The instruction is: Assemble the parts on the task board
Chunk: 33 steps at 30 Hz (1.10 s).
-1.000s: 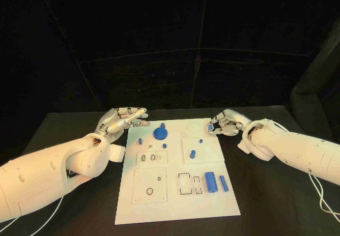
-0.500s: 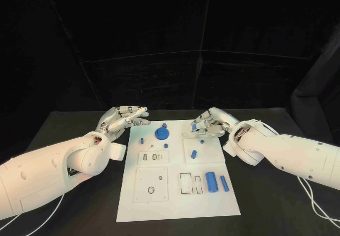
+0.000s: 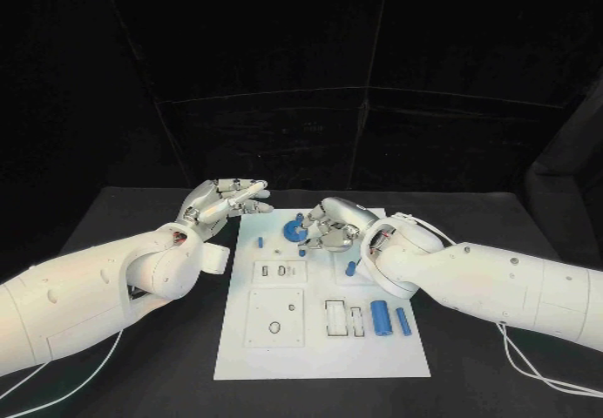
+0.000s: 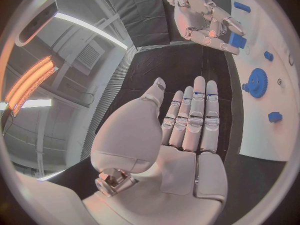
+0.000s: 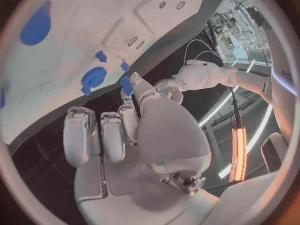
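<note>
The white task board [image 3: 321,344] lies in the middle of the black table. A blue gear [image 3: 292,232] [image 4: 256,81] [image 5: 94,77] stands near its far left corner. My right hand [image 3: 332,225] [image 4: 203,15] hovers over the board's far end, just right of the gear, and pinches a small blue part [image 5: 127,85] [image 4: 236,39] in its fingertips. Beyond the board's far left edge my left hand [image 3: 226,200] [image 4: 187,120] is raised, fingers stretched out and apart, holding nothing.
A blue cylinder [image 3: 381,317] and a blue bar [image 3: 403,320] lie side by side on the board's near right. Small blue pegs [image 3: 261,243] [image 3: 350,269] stand further up. Bare black table [image 3: 125,366] flanks the board on both sides.
My right hand has carried the small blue part leftward from the board's far right corner to beside the gear. The left hand has stayed about where it was.
</note>
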### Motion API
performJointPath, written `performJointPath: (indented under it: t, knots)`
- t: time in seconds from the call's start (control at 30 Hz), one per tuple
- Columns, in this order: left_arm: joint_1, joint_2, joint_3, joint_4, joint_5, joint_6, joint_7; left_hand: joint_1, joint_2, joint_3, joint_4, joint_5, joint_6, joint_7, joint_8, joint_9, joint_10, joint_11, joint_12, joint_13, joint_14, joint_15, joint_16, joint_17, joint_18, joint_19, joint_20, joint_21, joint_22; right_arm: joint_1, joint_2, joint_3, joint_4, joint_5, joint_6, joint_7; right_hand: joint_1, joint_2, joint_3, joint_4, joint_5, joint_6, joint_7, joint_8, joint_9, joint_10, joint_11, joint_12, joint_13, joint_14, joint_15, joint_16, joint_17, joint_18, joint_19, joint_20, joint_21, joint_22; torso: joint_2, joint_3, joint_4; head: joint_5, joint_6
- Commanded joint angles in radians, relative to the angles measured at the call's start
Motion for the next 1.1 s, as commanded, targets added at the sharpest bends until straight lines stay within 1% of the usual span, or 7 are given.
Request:
performJointPath:
  t: [0.03,0.1,0.13,0.33,0.53,0.83,1.1]
  knots:
    - [0.002,0.0,0.001,0.0,0.006,0.008,0.008,-0.002,0.011,0.002,-0.007,-0.003,0.006,-0.002,-0.004,0.0,0.008,0.0,-0.004,-0.001,0.005,0.002,-0.006,0.001,0.016,0.008,-0.002,-0.004,-0.001,-0.015,0.022,-0.002,-0.005,-0.104,0.055,-0.091,-0.008,-0.003,0.019,0.011,-0.004,0.027,-0.025,0.026,0.011,0.0,-0.005,-0.005,0.024,0.084,0.003,-0.003,0.165,-0.004,0.021,0.001,-0.004,0.064,0.0,-0.0008,0.0012,0.01,-0.006]
    - [0.003,-0.001,0.001,-0.001,0.006,0.008,0.008,-0.002,0.011,0.002,-0.007,-0.003,0.006,-0.002,-0.004,0.0,0.008,0.0,-0.004,-0.001,0.005,0.002,-0.006,0.001,0.016,0.008,-0.002,-0.004,-0.001,-0.024,0.035,-0.003,-0.009,-0.117,0.062,-0.102,-0.012,-0.005,0.021,0.011,-0.007,0.025,-0.024,0.024,0.01,-0.002,-0.005,-0.008,0.022,0.083,0.003,-0.004,0.163,-0.003,0.02,0.002,-0.006,0.061,0.0,-0.0006,-0.0003,0.014,-0.007]
    - [0.003,-0.001,0.001,-0.001,0.006,0.008,0.008,-0.002,0.011,0.002,-0.007,-0.003,0.006,-0.002,-0.004,0.0,0.008,0.0,-0.004,-0.001,0.005,0.002,-0.006,0.001,0.016,0.008,-0.002,-0.004,-0.001,-0.028,0.041,-0.003,-0.012,-0.124,0.064,-0.108,-0.013,-0.005,0.022,0.011,-0.007,0.024,-0.024,0.023,0.01,-0.003,-0.004,-0.01,0.02,0.083,0.004,-0.004,0.163,-0.003,0.019,0.002,-0.006,0.059,0.0,0.0006,-0.0014,0.017,-0.007]
    - [0.003,0.001,0.001,-0.002,0.006,0.009,0.008,-0.002,0.011,0.002,-0.007,-0.003,0.006,-0.002,-0.004,0.0,0.008,0.0,-0.004,-0.001,0.005,0.002,-0.006,0.001,0.016,0.008,-0.002,-0.004,-0.001,-0.051,0.07,-0.005,-0.023,-0.162,0.068,-0.13,-0.015,-0.007,0.023,0.01,-0.008,0.021,-0.023,0.022,0.009,-0.004,-0.004,-0.011,0.02,0.083,0.004,-0.004,0.163,-0.003,0.019,0.002,-0.007,0.059,0.001,0.0025,0.0,0.02,-0.013]
    - [0.003,0.003,0.001,-0.003,0.006,0.009,0.008,-0.002,0.011,0.002,-0.007,-0.003,0.006,-0.002,-0.004,0.0,0.008,0.0,-0.004,-0.001,0.005,0.002,-0.006,0.001,0.016,0.008,-0.002,-0.004,-0.001,-0.064,0.088,-0.006,-0.029,-0.185,0.071,-0.139,-0.021,-0.011,0.024,0.011,-0.01,0.02,-0.021,0.02,0.008,-0.004,-0.002,-0.011,0.02,0.083,0.005,-0.004,0.164,-0.003,0.019,0.002,-0.007,0.059,0.001,0.0028,0.001,0.023,-0.02]
    - [0.003,0.004,0.001,-0.006,0.006,0.01,0.007,-0.002,0.011,0.002,-0.007,-0.003,0.006,-0.002,-0.004,0.0,0.008,0.0,-0.004,-0.001,0.005,0.002,-0.006,0.001,0.016,0.008,-0.002,-0.004,-0.001,-0.072,0.099,-0.006,-0.033,-0.199,0.077,-0.145,-0.022,-0.012,0.024,0.011,-0.01,0.02,-0.021,0.02,0.008,-0.004,-0.002,-0.011,0.02,0.083,0.005,-0.004,0.164,-0.003,0.019,0.003,-0.007,0.059,0.0,0.0034,-0.0009,0.024,-0.023]
    - [0.003,0.005,0.001,-0.007,0.006,0.011,0.006,-0.002,0.011,0.002,-0.007,-0.003,0.006,-0.002,-0.004,0.0,0.008,0.0,-0.004,-0.001,0.005,0.002,-0.006,0.001,0.016,0.008,-0.002,-0.004,-0.001,-0.074,0.098,-0.006,-0.037,-0.203,0.094,-0.149,-0.026,-0.014,0.025,0.011,-0.011,0.02,-0.021,0.02,0.008,-0.003,-0.002,-0.009,0.022,0.084,0.005,-0.003,0.165,-0.003,0.019,0.003,-0.007,0.058,0.001,0.0035,0.0003,0.023,-0.027]
